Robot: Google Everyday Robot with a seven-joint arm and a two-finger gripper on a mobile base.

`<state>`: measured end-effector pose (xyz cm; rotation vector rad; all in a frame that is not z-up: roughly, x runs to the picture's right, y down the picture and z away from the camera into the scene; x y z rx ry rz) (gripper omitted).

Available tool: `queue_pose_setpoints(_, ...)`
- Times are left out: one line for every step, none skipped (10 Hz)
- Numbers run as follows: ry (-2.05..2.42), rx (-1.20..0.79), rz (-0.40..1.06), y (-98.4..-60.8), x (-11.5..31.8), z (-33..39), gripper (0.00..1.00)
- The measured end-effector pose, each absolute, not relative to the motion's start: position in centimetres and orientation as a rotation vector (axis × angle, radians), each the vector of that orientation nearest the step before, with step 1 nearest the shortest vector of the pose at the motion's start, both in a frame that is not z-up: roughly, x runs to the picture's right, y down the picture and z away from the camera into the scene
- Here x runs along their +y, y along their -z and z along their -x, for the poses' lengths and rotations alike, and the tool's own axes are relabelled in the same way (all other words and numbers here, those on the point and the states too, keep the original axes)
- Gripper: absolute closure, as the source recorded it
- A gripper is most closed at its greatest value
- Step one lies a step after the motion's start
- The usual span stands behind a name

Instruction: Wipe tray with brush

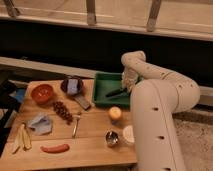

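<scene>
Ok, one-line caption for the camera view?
End effector over the green tray grips the brush, which slants down into it.

Wooden table (90, 139), speckled grey floor (198, 136) at right, dark wall (75, 47) behind, metal railing posts (91, 12) above, dim warm light

One view – high, behind arm (159, 80), facing table (90, 137); jaws over tray (103, 84)
</scene>
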<state>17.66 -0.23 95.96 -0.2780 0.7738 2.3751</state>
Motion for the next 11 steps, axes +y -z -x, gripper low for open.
queue_pose_setpoints(-2.385,0.76,0.265,-96.3,-0.5,-17.8,1.0)
queue_pose_setpoints(-2.391,0.739,0.265,-96.5,-0.9,-17.5,1.0)
queue_pose_setpoints(-2.395,0.709,0.274,-96.5,-1.3,-16.9,1.0)
queue_pose_setpoints(-2.395,0.666,0.301,-96.2,-1.8,-16.1,1.0)
queue_pose_setpoints(-2.394,0.635,0.321,-95.8,-2.2,-15.6,1.0)
queue_pose_setpoints(-2.392,0.599,0.35,-94.9,-2.8,-15.2,1.0)
queue_pose_setpoints(-2.38,0.579,0.37,-94.2,-3.1,-14.9,1.0)
queue_pose_setpoints(-2.361,0.576,0.385,-93.4,-2.9,-15.0,1.0)
queue_pose_setpoints(-2.341,0.599,0.385,-93.1,-2.3,-15.2,1.0)
queue_pose_setpoints(-2.314,0.643,0.381,-92.8,-1.5,-15.6,1.0)
queue_pose_setpoints(-2.301,0.691,0.364,-92.8,-0.9,-16.6,1.0)
